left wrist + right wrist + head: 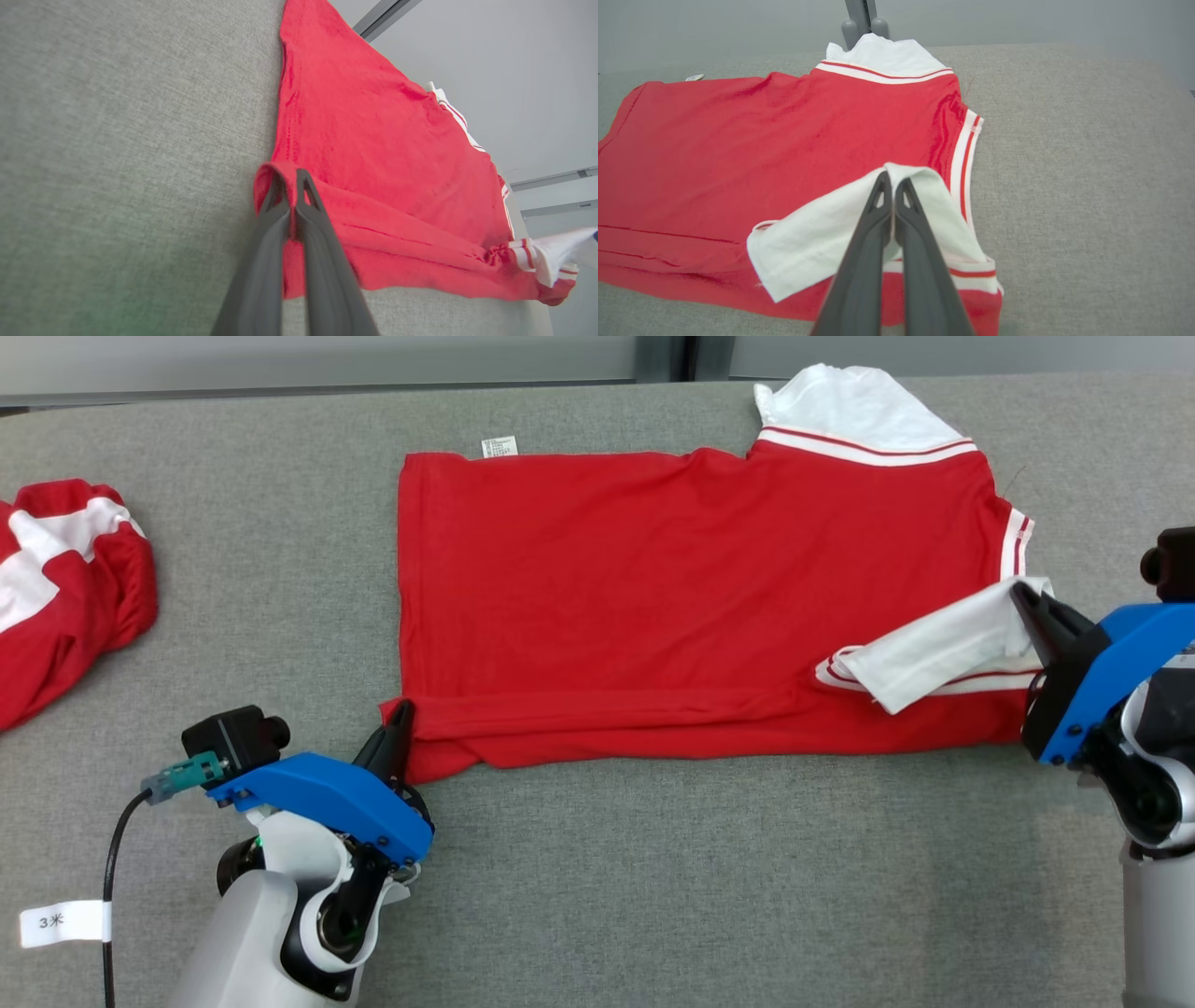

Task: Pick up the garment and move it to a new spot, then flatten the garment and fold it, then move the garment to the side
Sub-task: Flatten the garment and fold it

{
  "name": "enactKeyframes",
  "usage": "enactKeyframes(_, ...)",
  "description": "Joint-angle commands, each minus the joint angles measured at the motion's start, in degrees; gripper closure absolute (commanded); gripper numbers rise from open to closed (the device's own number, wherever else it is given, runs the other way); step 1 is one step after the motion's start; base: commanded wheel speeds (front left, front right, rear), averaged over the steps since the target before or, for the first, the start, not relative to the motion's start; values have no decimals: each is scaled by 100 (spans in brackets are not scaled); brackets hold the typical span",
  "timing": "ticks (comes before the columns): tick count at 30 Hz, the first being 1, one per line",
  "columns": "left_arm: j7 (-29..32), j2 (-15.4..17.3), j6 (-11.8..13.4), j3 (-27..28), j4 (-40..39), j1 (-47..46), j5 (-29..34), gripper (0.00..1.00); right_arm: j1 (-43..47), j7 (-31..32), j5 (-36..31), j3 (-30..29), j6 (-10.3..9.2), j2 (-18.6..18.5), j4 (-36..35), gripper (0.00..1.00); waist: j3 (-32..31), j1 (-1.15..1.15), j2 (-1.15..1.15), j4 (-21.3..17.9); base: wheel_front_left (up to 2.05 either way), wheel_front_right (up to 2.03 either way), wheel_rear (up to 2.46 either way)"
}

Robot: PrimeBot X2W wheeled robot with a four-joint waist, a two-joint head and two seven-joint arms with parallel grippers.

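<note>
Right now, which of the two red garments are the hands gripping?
The spread-out shirt at mid-table: left hand pinches its near corner, right hand its white sleeve. The crumpled garment lies apart at the left.

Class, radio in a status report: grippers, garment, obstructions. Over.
Left gripper shut on red shirt, hem corner. Right gripper shut on its white sleeve. Shirt mostly flat. Bunched garment far left, clear.
</note>
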Motion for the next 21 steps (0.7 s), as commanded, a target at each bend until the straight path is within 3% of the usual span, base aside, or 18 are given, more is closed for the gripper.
enactKeyframes(1,-42,0,-26,17,33,-120,22,83,-129,-80,36,-16,3,11,34,97,10,-1,0,9,0,0,0)
enactKeyframes(2,-48,-9,-26,13,76,-142,29,29,-198,-172,23,-45,3,12,95,0,17,-1,0,14,0,0,0)
enactKeyframes(3,-57,-13,-27,4,112,-168,42,0,-266,-296,13,-54,3,20,135,0,23,-1,0,17,0,0,0)
enactKeyframes(13,-350,16,-176,-73,221,-51,170,0,-586,-1232,131,136,3,-45,678,0,-187,-1,0,33,0,0,0)
enactKeyframes(21,-472,324,-193,-439,-56,521,648,0,123,-932,-54,-48,3,-241,562,0,-479,-1,0,7,0,0,0)
